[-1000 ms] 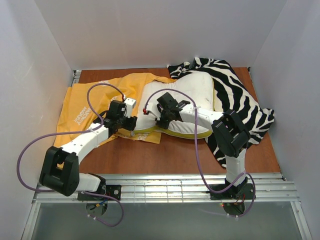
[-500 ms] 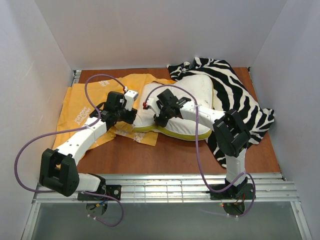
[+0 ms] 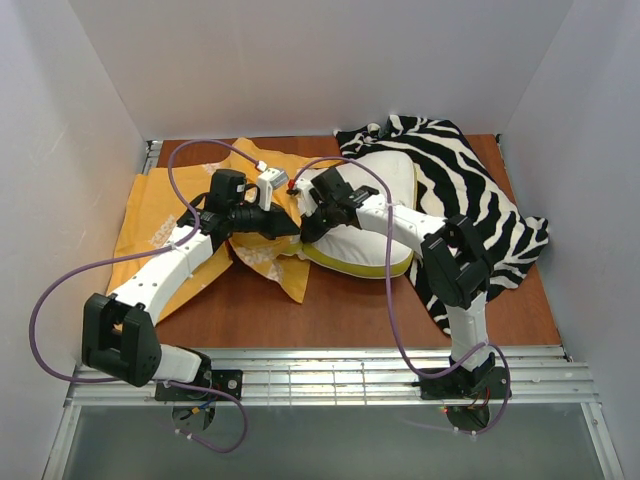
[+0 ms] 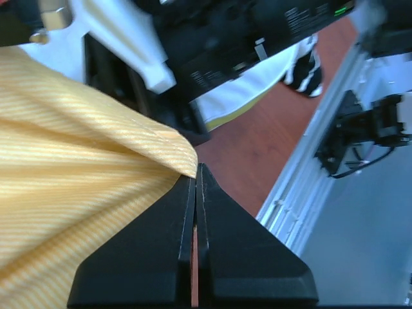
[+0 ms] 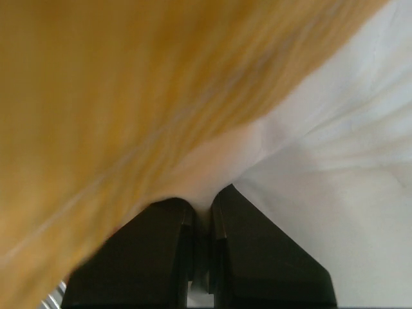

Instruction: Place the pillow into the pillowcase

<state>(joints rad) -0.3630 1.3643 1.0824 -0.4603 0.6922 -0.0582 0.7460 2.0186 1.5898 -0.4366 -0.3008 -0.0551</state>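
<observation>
From above, the orange-yellow pillowcase (image 3: 160, 215) lies on the left half of the brown table (image 3: 340, 310), its right edge lifted and bunched where the two arms meet. The white pillow (image 3: 385, 185) sits just right of centre, its yellow-green band showing along the near edge and its left end touching the raised pillowcase cloth. Its far right part rests on a zebra-striped cloth (image 3: 480, 200) that spreads to the right side. The left gripper (image 3: 287, 228) reaches in from the left, the right gripper (image 3: 306, 230) from the right; the tips are very near each other at the pillow's left end.

The left wrist camera shows the left gripper (image 4: 196, 175) with its black jaws pressed together – a fold of the striped yellow pillowcase (image 4: 77, 167) is pinched at the tips. Beyond it are the right arm's black body (image 4: 257, 32), a strip of the pillow (image 4: 254, 90) and the table (image 4: 257, 148).

The right wrist camera shows the right gripper (image 5: 201, 201) with jaws nearly together, nipping a pucker of the pillow (image 5: 335, 193) – the pillowcase (image 5: 129, 96), blurred, hangs across the upper left, against the pillow.
</observation>
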